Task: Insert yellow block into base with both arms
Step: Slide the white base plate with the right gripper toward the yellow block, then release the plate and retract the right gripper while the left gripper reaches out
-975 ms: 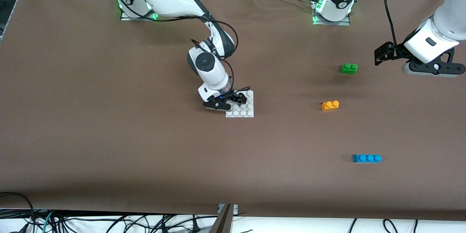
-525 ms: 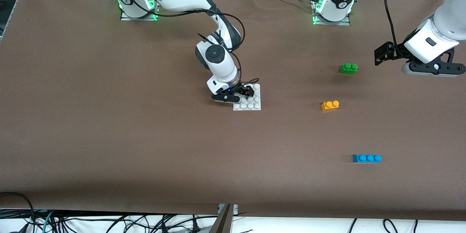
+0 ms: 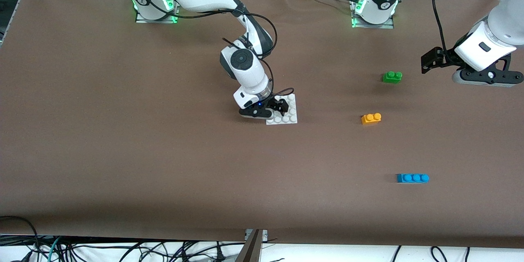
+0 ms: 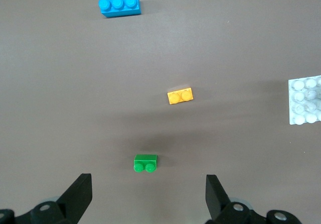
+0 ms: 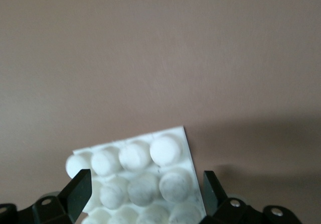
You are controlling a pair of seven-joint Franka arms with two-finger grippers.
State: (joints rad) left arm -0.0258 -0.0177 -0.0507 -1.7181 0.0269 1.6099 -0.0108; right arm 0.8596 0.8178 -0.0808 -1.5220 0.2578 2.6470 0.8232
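Yellow block point(image 3: 371, 118) lies alone on the table point(image 3: 123, 151); right hand point(image 3: 275, 108) straddles the base point(image 3: 288, 117), fingers spread; left hand point(image 4: 148, 196) waits, released.

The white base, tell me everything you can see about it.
The base is a flat square plate of white plastic, by its look, with a four-by-four grid of round studs. It lies flat on the brown table, near the middle, turned a little askew. The right claw sits low over the edge toward the right arm's end, fingers spread apart either side of the plate's corner. No brick is on it; the yellow block lies apart.
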